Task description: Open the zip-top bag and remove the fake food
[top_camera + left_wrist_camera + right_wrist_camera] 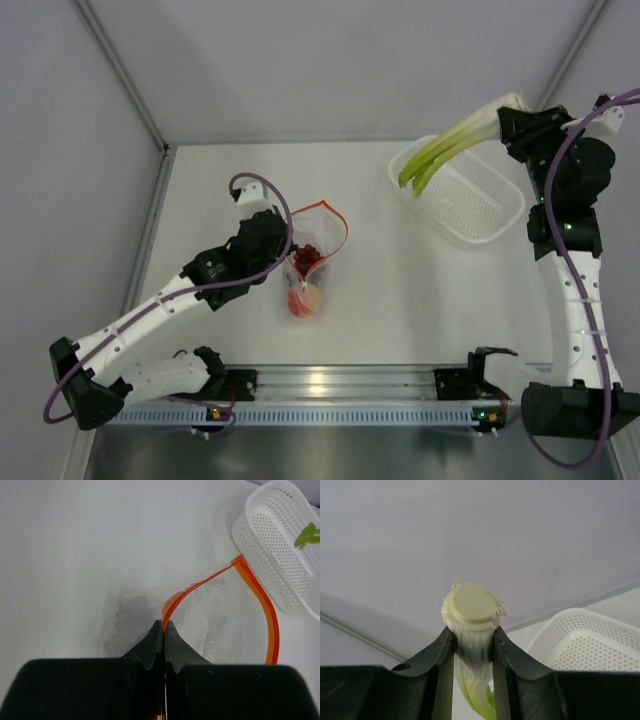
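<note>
The left fingers [159,636] are pressed together on the orange zipper strip [260,597] of the bag [322,232]. The bag hangs from them above the tabletop [410,290], mouth gaping, with grapes [307,258] and a fruit [306,298] inside. The right fingers [445,647] pinch the stalk [472,607] by its white end, its green leaves above the basket [480,215].
</note>
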Controlling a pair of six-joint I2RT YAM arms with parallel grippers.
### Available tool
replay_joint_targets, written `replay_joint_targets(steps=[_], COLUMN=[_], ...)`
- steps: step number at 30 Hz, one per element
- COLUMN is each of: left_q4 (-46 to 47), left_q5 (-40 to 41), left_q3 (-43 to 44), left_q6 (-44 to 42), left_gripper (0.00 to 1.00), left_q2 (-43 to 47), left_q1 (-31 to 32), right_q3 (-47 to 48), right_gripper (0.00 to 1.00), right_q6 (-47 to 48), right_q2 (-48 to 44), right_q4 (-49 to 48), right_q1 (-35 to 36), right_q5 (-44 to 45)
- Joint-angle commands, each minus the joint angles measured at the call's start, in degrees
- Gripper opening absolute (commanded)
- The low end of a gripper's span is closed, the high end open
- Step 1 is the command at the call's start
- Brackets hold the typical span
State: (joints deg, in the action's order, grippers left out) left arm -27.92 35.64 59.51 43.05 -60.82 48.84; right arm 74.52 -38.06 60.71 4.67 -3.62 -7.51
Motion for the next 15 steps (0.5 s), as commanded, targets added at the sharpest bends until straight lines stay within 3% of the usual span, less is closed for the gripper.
replay_joint_targets(steps=[1, 11, 15], left_q4=[1.0, 0.1, 0.1], left_q5=[-3.9, -7.4, -9.2], left_q3=[0.0, 0.3, 0.2], left_q6=[-1.6, -2.4, -2.3], left_gripper=[0.00, 0.00, 0.00], left_q2=[1.5, 3.1, 4.7], left_q1=[-0.2, -0.2, -0.2], right_q3=[-3.2, -8.9, -14.4], right_gripper=[0.00, 0.00, 0.00], right_q6=[-3.7, -0.2, 0.1], right_q2=[0.2, 8.3, 12.0], right_q4=[-13.6, -27.6, -39.7], right_q1=[-2.6, -2.8, -2.8], right_q5=[6.6, 21.5, 25.7])
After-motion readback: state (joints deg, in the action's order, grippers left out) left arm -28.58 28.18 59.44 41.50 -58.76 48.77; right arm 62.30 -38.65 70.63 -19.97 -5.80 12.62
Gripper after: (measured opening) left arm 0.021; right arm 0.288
